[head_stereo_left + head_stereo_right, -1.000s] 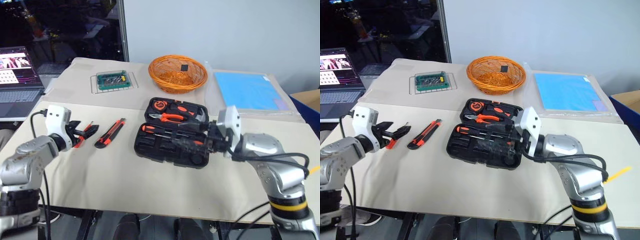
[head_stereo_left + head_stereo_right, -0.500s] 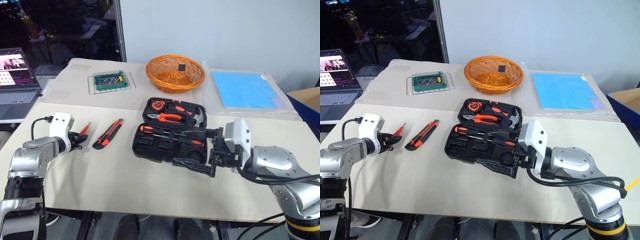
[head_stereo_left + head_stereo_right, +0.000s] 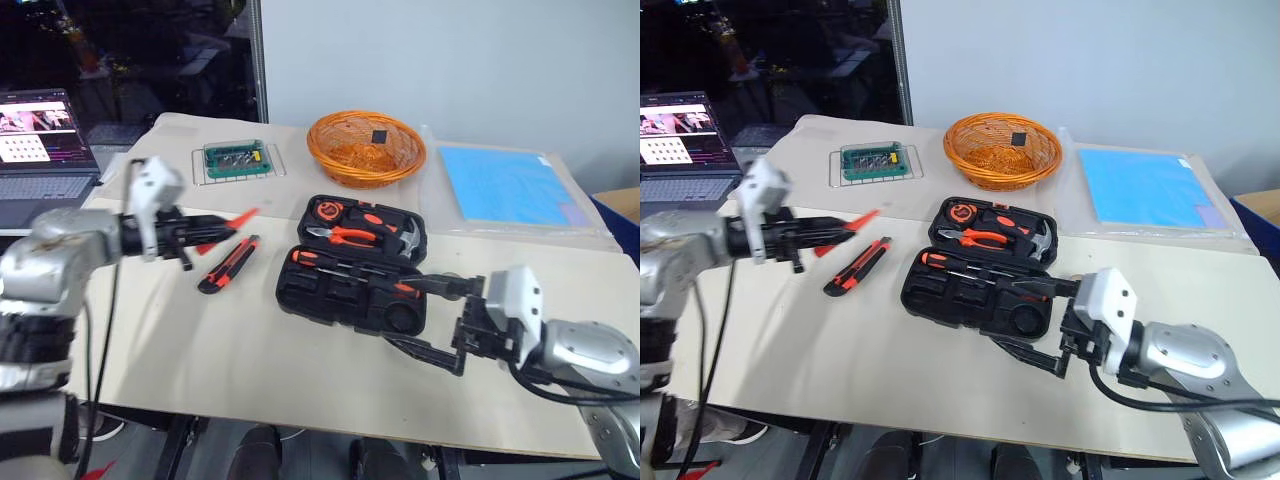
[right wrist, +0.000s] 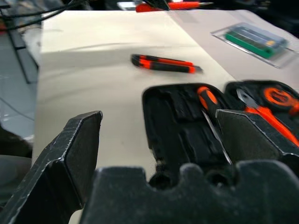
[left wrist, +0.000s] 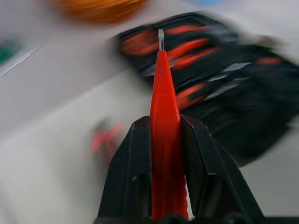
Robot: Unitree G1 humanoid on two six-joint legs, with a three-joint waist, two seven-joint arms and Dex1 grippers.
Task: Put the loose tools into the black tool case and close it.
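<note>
Currently left gripper (image 5: 166,140) clamps screwdriver (image 3: 222,223) mid-handle: light, stiff, slippery; case (image 3: 352,268) at 3 o'clock; right gripper (image 3: 437,322) released.

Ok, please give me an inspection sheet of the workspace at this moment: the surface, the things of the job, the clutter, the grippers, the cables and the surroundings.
Surface: table covered with a beige sheet.
Job's things: black tool case lies open, with pliers, a hammer and screwdrivers in its recesses; utility knife lies loose on the sheet left of the case; a red screwdriver is held above the table.
Clutter: orange wicker basket, green box on a wire rack, blue sheet.
Grippers: left gripper shut on the red screwdriver; right gripper open, holding nothing, near the case's front right corner.
Cables: black cable along the left arm.
Surroundings: laptop switched on at the far left; grey wall behind.
</note>
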